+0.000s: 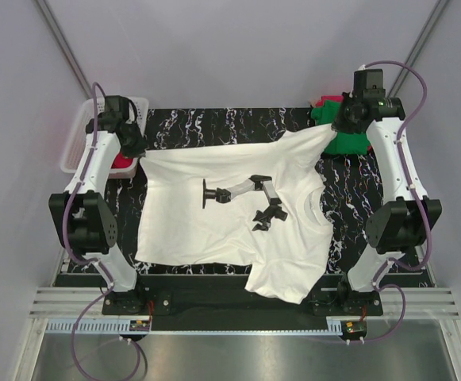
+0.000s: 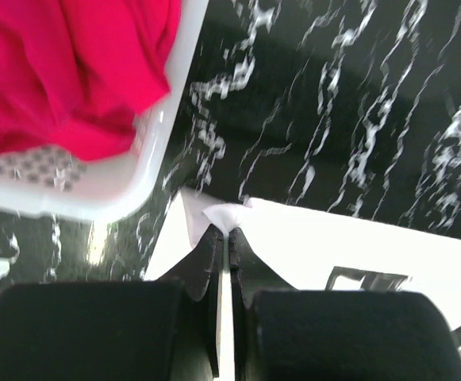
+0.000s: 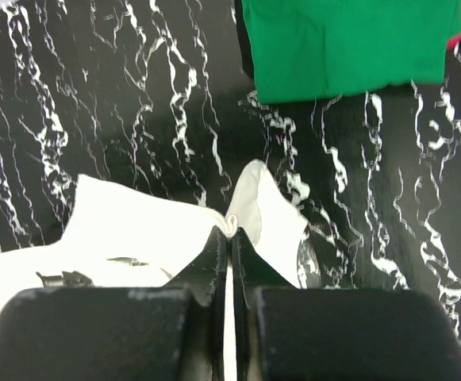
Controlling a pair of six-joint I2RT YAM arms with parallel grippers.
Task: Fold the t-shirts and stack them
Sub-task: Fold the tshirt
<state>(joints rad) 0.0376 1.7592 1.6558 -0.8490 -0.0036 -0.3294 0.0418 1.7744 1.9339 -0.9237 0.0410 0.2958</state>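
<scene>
Pale grey walls [image 1: 230,48] enclose a black marbled tabletop [image 1: 238,127]. The white t-shirt [image 1: 206,230] is spread across its middle. The folded green t-shirt [image 3: 341,48] lies at the far right corner. A white basket [image 2: 159,159] off the far left corner holds the pinkish-red t-shirt [image 2: 71,71]. The left gripper [image 2: 226,238] and the right gripper [image 3: 232,234] each pinch a far corner of the white t-shirt, jaws clamped tight.

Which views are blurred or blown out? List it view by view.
Left wrist: motion-smeared, the pinkish-red shirt and basket soft, the white shirt overexposed to flat white. Right wrist: sharper, green shirt crisp, white shirt also glaring. Top external: evenly lit, sharp.
</scene>
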